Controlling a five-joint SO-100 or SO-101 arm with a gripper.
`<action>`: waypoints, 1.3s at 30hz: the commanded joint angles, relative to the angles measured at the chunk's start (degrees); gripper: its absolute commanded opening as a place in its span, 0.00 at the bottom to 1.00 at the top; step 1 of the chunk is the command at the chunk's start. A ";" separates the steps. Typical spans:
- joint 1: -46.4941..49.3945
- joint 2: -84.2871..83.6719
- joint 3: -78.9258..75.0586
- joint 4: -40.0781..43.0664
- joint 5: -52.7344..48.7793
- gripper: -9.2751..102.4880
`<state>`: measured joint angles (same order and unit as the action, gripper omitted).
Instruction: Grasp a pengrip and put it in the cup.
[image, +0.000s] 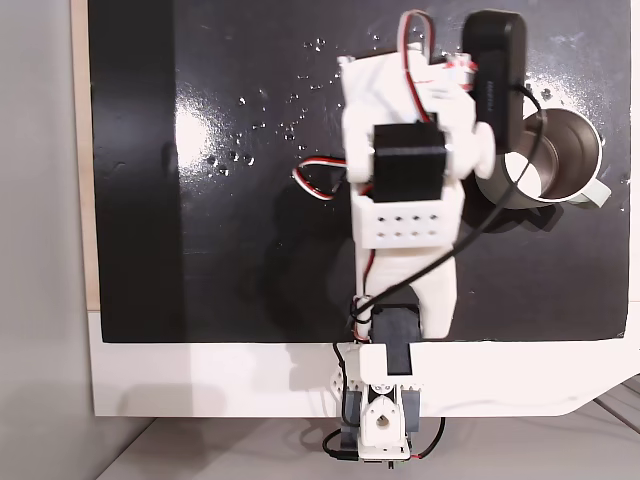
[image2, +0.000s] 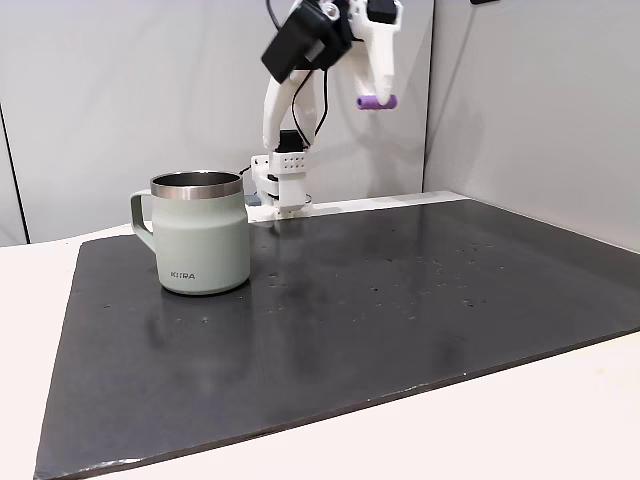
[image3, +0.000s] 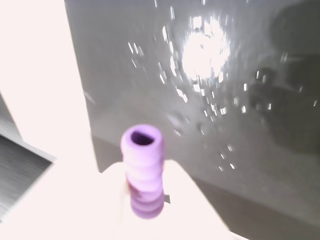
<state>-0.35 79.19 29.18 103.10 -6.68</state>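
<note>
The pengrip (image2: 377, 102), a small light-purple ribbed cylinder, hangs high above the black mat. My gripper (image2: 374, 95) is shut on it. In the wrist view the pengrip (image3: 143, 170) sits between my white fingers (image3: 75, 200), its open end pointing at the camera, with my gripper (image3: 145, 197) closed around its lower part. The cup (image2: 200, 235), a grey-green steel mug with a side handle, stands on the mat, below and to the left of the gripper in that fixed view. Seen from above, the cup (image: 575, 150) is at the right, partly behind the arm's black camera (image: 495, 90).
A black mat (image: 220, 250) covers most of the white table (image: 200, 385). Small shiny droplets (image: 240, 155) are scattered on it, left of the arm from above. The arm's base (image: 380, 420) is at the near table edge. Grey wall panels (image2: 120, 100) stand behind.
</note>
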 joint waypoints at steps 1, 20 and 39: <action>6.68 6.59 0.62 0.18 -2.64 0.08; 30.85 1.32 4.57 -0.26 -18.11 0.08; 32.70 -1.76 15.64 -0.09 -25.14 0.08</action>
<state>31.82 76.73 44.91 103.27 -31.38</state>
